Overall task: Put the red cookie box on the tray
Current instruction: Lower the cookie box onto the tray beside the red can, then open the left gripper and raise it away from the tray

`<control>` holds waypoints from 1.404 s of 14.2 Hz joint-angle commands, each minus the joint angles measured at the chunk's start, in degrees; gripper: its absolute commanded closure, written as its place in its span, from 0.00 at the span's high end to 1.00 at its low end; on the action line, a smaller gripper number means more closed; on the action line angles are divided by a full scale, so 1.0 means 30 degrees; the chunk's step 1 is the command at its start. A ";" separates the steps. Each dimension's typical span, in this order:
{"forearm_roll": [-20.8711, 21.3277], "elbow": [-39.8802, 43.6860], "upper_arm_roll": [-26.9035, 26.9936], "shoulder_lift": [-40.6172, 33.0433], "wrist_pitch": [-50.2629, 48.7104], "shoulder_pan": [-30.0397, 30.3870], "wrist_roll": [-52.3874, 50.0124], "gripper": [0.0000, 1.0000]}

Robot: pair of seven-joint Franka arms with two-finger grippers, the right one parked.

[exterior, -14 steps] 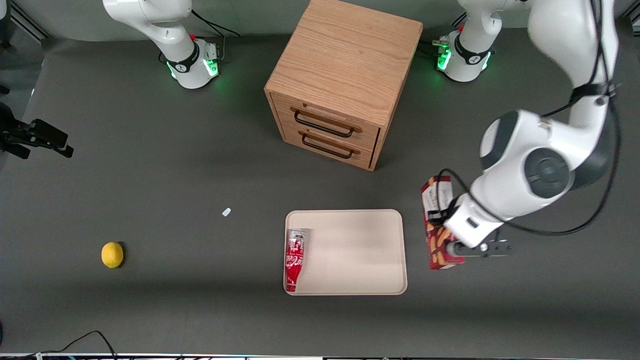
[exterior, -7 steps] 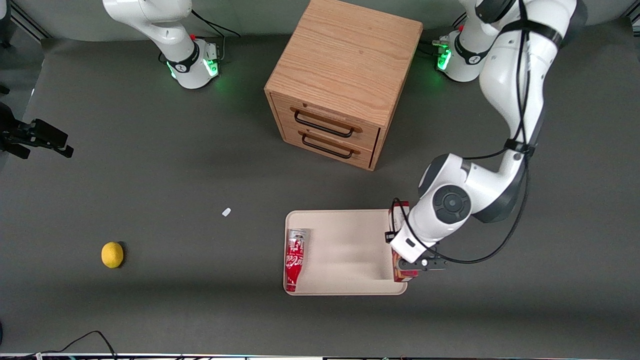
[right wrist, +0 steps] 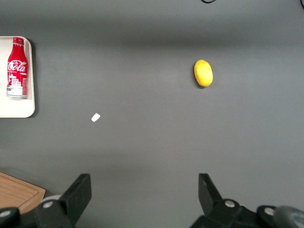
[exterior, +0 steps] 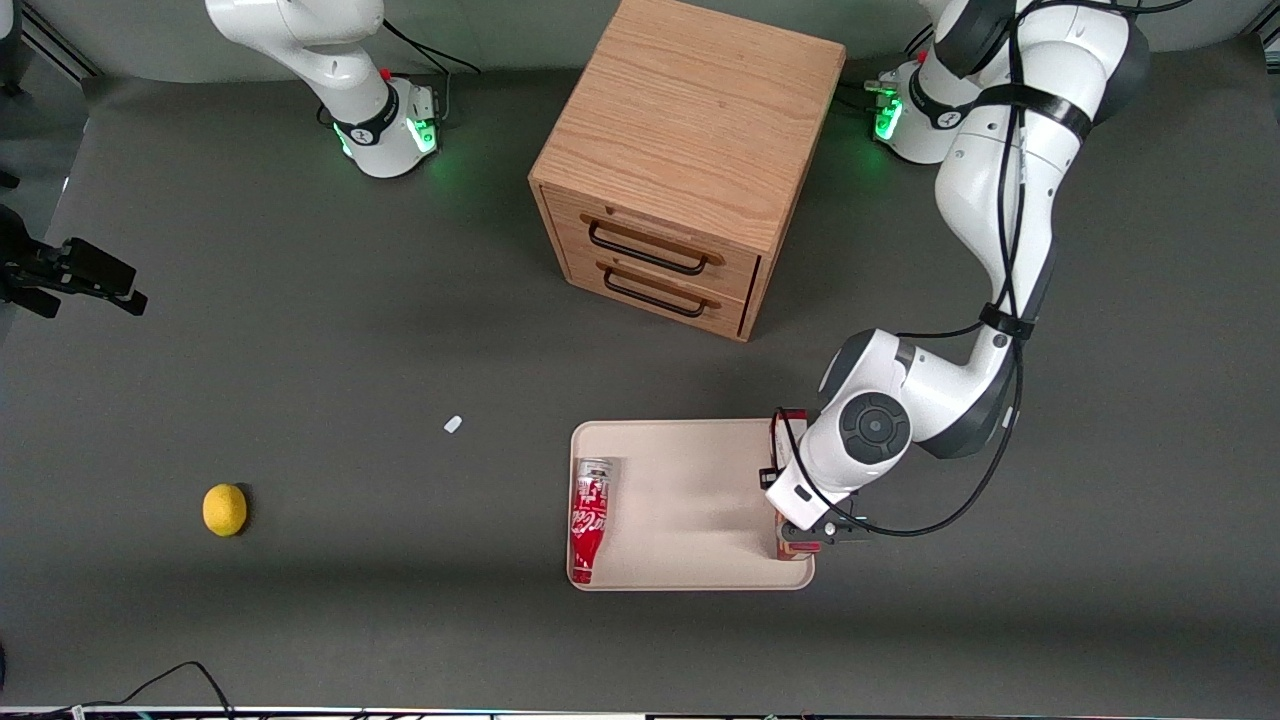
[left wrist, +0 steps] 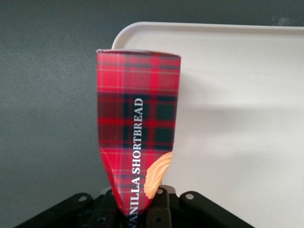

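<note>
One item in hand: your tool (exterior: 812, 531) is clamped on the red cookie box (left wrist: 138, 128), held over the tray (exterior: 690, 500) at its edge toward the working arm's end of the desk. Cola bottle (exterior: 589, 518) lies along the tray's edge toward the parked arm. Step: placing. Next, by my judgement: lower till the box seats inside the rim, then release; watch overhang.

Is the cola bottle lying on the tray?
Yes, the cola bottle lies flat on the tray, while the tool holds the red cookie box.
</note>
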 commanded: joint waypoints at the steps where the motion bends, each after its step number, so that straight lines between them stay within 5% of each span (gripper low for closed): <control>1: 0.0287 0.0552 0.0313 0.0180 0.0036 -0.0408 -0.0491 0.00; 3: 0.0287 0.0523 0.0401 0.0209 0.0036 -0.0408 -0.0432 0.04; 4: 0.0345 0.0465 0.0401 0.0209 0.0065 -0.0408 -0.0374 0.23; 5: 0.0375 0.0435 0.0401 0.0209 0.0065 -0.0379 -0.0315 0.44; 6: 0.0462 0.0377 0.0401 0.0180 0.0268 -0.0407 -0.0257 0.99; 14: 0.0170 -0.0063 0.0401 -0.0988 0.1297 -0.0204 -0.0374 1.00; 20: -0.1466 -0.3774 0.0372 -0.6488 0.0300 0.1873 0.0532 1.00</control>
